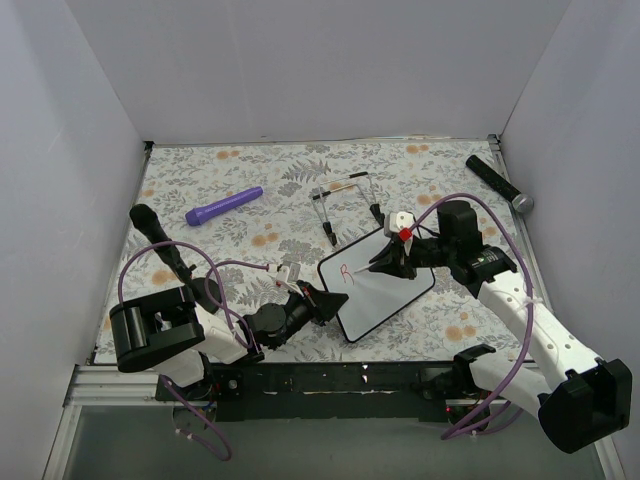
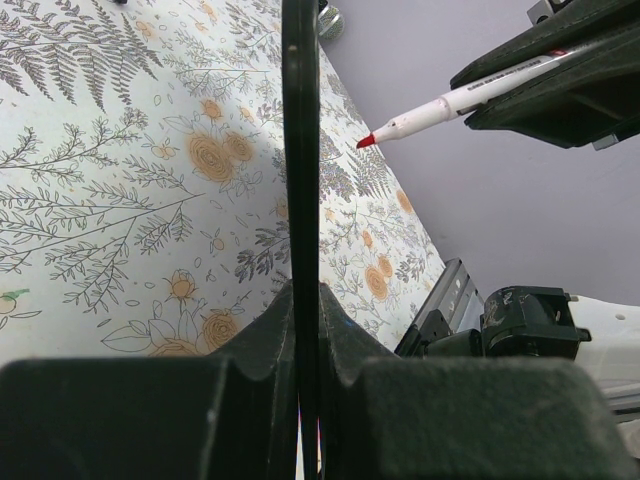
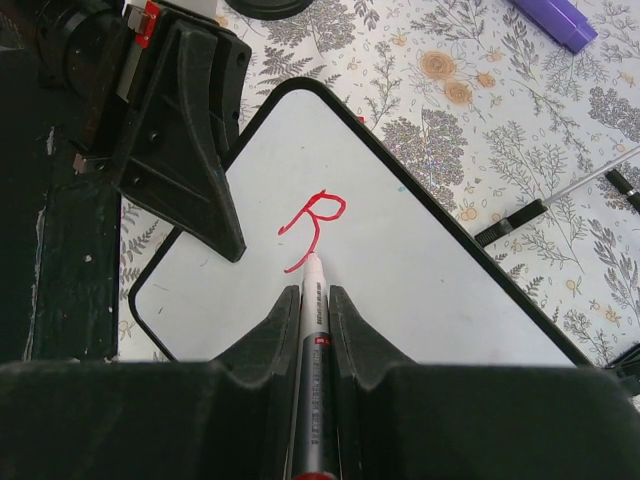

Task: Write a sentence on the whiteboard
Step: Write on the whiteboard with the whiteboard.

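the whiteboard (image 1: 385,285) is held up above the middle of the flowered table cloth (image 1: 250,170), turned cornerwise to the arms. the left gripper (image 1: 337,299) is clenched on its near left rim. in the left wrist view the board shows edge-on as a thin black line pinched between the two fingers. that grip looks meant to steady the board so it does not slide or swivel under the push of writing. whether the board is held level or is tipped up a little, i cannot tell.

the right gripper (image 1: 386,264) is clamped around a marker (image 3: 312,300), which runs straight out between its fingers like a pencil. this puts the red tip over the white face, and the wrist camera looks right down the line of the stroke. the tip is at the foot of the only mark of the sentence (image 3: 318,225), a single red "r" near the board's upper left part. contact looks likely but is not certain.

most of the white face to the right of the letter is bare, so the task seems barely begun. a wire stand (image 1: 345,200) stands beyond the board, and a purple stick (image 1: 223,206) and a black cylinder (image 1: 498,183) lie well apart from it. none of them seems to be in use.
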Controlling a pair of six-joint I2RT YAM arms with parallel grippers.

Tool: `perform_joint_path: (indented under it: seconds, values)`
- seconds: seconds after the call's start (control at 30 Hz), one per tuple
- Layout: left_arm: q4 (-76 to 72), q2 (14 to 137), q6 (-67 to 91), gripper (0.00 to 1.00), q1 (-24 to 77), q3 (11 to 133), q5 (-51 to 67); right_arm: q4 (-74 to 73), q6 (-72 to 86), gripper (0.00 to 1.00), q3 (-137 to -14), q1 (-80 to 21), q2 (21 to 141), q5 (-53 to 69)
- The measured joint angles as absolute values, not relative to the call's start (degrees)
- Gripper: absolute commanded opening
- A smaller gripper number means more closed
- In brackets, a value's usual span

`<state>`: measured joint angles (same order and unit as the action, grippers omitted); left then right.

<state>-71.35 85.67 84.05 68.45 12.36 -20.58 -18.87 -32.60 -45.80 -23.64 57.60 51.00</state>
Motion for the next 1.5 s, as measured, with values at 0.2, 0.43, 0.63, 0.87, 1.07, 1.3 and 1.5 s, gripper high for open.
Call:
perform_joint_path:
  seconds: [0.2, 0.43, 0.63, 0.87, 1.07, 1.3, 1.5]
  values:
    - [-71.3, 85.7, 84.3, 0.0, 68.4, 12.4, -20.6, -17.5, -30.9, 0.01, -45.8, -23.6, 57.6, 50.2]
    - [-71.2, 85.7, 84.4, 0.0, 68.4, 12.4, -20.5, -12.7, -26.4, 0.01, -44.7, -23.6, 57.7, 48.0]
    - [-71.3, 85.8, 84.4, 0.0, 68.4, 12.4, -20.4, -8.1, -22.6, 0.01, -43.2, -23.6, 58.2, 46.2]
    - [-71.2, 86.0, 85.4, 0.0, 68.4, 12.4, -20.4, -6.5, -21.8, 0.01, -41.4, -23.6, 58.6, 45.2]
    - [-71.3, 86.0, 85.4, 0.0, 68.4, 12.4, -20.5, -8.9, -24.1, 0.01, -41.5, -23.6, 58.4, 47.4]
    - [-71.4, 86.1, 85.3, 0.0, 68.5, 12.4, -20.5, -10.4, -25.4, 0.01, -41.7, -23.6, 58.2, 50.4]
    - [-71.9, 86.6, 85.4, 0.0, 68.5, 12.4, -20.4, -10.0, -25.0, 0.01, -41.5, -23.6, 58.2, 49.6]
